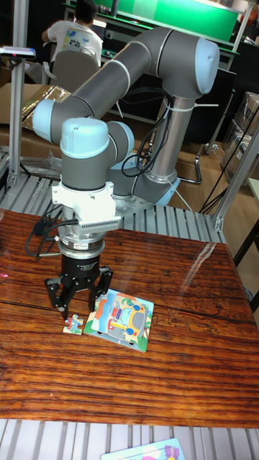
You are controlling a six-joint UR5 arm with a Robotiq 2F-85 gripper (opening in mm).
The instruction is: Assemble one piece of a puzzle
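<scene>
- Tall fixed view: the puzzle board [120,319] lies flat on the wooden surface [173,381], long axis running left to right, slightly skewed.
- Just left of it, the loose puzzle piece [72,325] lies flat, apparently staged for pickup.
- Above it, the gripper [77,310] hangs with fingers spread, one tip at the piece.
- Behind, a seated person [72,36].
</scene>
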